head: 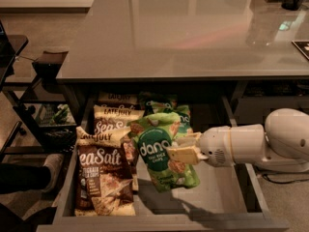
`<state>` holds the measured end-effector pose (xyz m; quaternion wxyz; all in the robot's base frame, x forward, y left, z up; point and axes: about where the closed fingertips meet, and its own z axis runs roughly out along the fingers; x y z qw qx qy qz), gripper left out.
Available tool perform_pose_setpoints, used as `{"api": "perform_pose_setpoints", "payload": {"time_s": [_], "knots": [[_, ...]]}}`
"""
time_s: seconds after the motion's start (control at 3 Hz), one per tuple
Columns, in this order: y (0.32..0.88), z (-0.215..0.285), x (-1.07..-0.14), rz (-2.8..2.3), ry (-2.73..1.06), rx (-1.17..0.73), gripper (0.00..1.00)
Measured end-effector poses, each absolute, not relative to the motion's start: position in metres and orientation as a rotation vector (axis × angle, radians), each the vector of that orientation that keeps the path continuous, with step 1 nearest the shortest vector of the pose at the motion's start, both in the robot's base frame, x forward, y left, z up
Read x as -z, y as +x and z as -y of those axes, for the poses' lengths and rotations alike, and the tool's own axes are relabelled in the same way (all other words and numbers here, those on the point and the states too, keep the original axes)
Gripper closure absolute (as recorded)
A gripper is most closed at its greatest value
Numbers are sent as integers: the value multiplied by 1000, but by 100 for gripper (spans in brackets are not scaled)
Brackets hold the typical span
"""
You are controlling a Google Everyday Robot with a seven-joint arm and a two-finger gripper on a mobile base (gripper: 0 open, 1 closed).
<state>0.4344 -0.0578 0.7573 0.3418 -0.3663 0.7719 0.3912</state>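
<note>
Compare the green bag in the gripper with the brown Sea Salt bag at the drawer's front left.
The green bag is bright green; the brown Sea Salt bag is dark brown. The green bag hangs tilted over the drawer floor, pinched at its right edge by the gripper; the brown Sea Salt bag lies flat, untouched. Both are printed snack bags.

The gripper (185, 151), cream-yellow on a white arm (241, 145), stood over the grey drawer (159, 223), clamped on the bright green chip bag (157, 153) (white lettering, tan chip print). The Sea Salt bags (104, 178) were dark brown with cream tops and white lettering. The tabletop (193, 28) was glossy grey
</note>
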Motion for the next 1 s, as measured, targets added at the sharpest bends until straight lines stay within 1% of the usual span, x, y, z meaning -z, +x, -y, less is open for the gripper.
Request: {"api": "perform_pose_setpoints", "payload": {"time_s": [0.33, 0.67, 1.0], "knots": [[434, 71, -801, -1949, -945, -952, 100], [443, 95, -843, -1889, -950, -860, 100], [445, 95, -847, -1882, -951, -855, 100]]}}
